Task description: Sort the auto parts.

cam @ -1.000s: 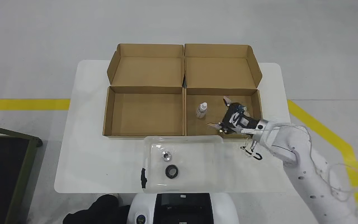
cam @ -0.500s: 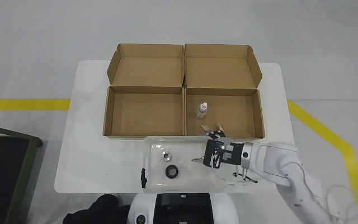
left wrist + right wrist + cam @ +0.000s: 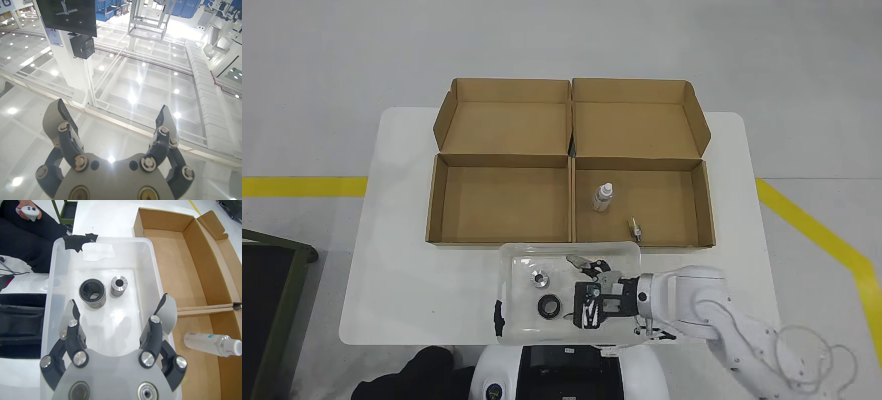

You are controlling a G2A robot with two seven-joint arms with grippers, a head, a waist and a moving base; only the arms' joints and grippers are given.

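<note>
Logged right end effector [image 3: 119, 299], wide and empty, back from right brown cardboard box [image 3: 667, 205] (small metal pin [image 3: 635, 230] left there) to near clear plastic bin [image 3: 55, 256]; large steel bearing sleeve [image 3: 92, 293], small steel bushing [image 3: 118, 286] unsorted inside.

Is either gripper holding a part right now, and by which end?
Nothing is held. The right gripper hangs with open jaws over the clear bin, empty; the left gripper is open and empty too.
</note>
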